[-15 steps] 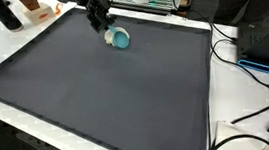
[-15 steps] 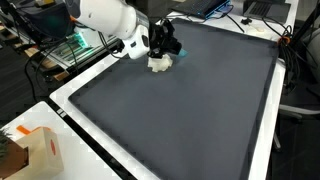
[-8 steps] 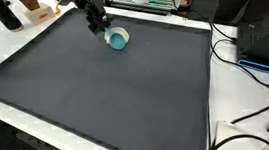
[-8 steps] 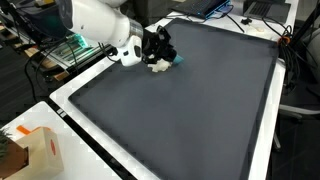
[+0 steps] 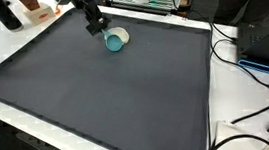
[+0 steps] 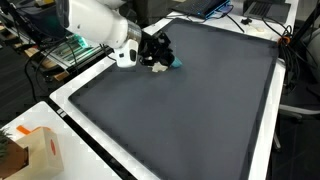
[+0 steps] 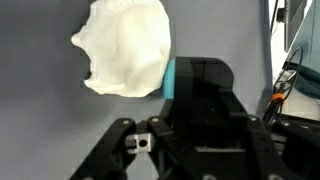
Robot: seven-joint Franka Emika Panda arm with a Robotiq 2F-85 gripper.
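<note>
My gripper holds a small teal cup (image 5: pixel 117 40) over the black mat (image 5: pixel 107 98) near its far edge, with a crumpled white wad (image 6: pixel 160 68) right against it. In the wrist view the white wad (image 7: pixel 125 50) fills the upper left, and only a strip of the teal cup (image 7: pixel 169 80) shows beside the fingers. My gripper (image 7: pixel 203 75) hangs directly over the cup with its jaws half open. Most of the cup is hidden under the fingers. In both exterior views the gripper (image 5: pixel 94 27) (image 6: pixel 157 52) sits just beside the cup.
The white table top rims the mat. Cables (image 5: pixel 260 72) and dark equipment lie off one side. A cardboard box (image 6: pixel 35 150) stands at the near corner, and green-lit gear (image 6: pixel 70 45) sits behind the arm.
The gripper has shifted slightly sideways along the mat's far edge and dipped lower. The cup has turned a little.
</note>
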